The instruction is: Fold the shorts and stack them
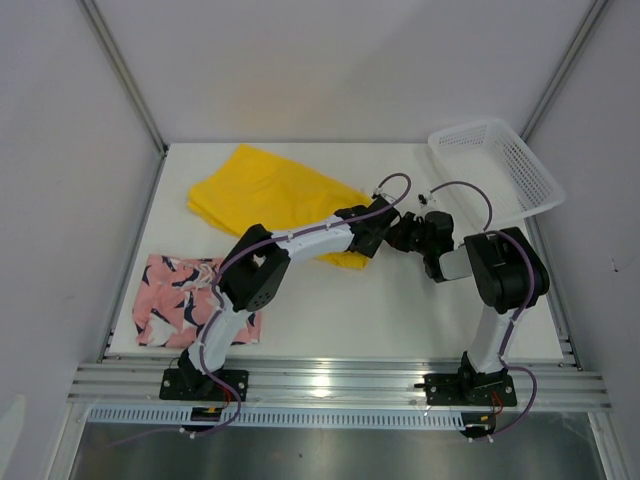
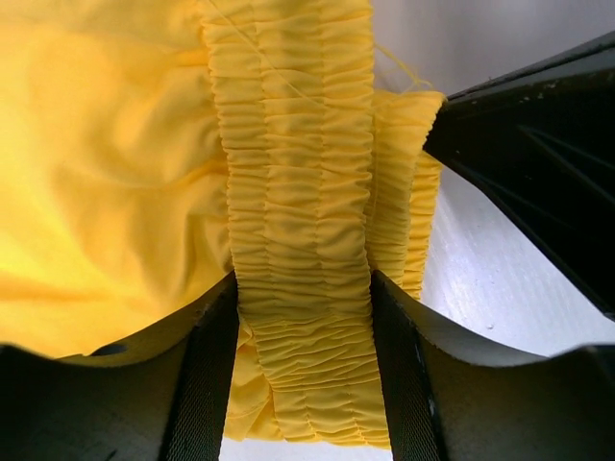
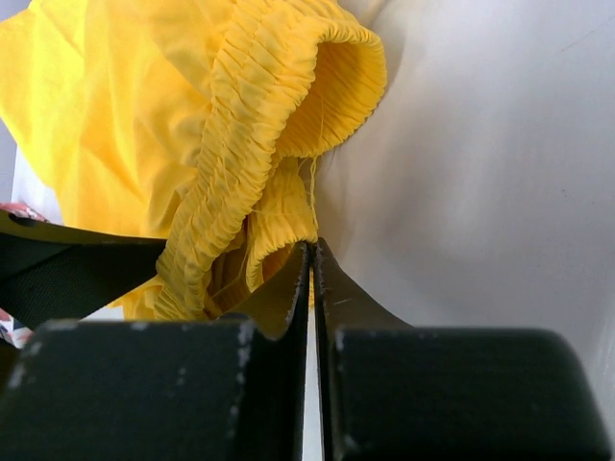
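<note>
right claw [image 3: 313, 250] fingers pressing together, only a thin slit showing. yellow shorts [image 3: 135, 115] lying bunched on white worktop [image 3: 480, 173]; ruched waistband [image 3: 240, 125] curling open, lower fold touching claw tip, pinch unclear. black wedge [image 3: 67, 274] intruding at left.

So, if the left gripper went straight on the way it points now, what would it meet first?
The left gripper would meet the gathered waistband of the bright yellow fabric shorts at once: it already lies between the fingers, probably touching them.
</note>
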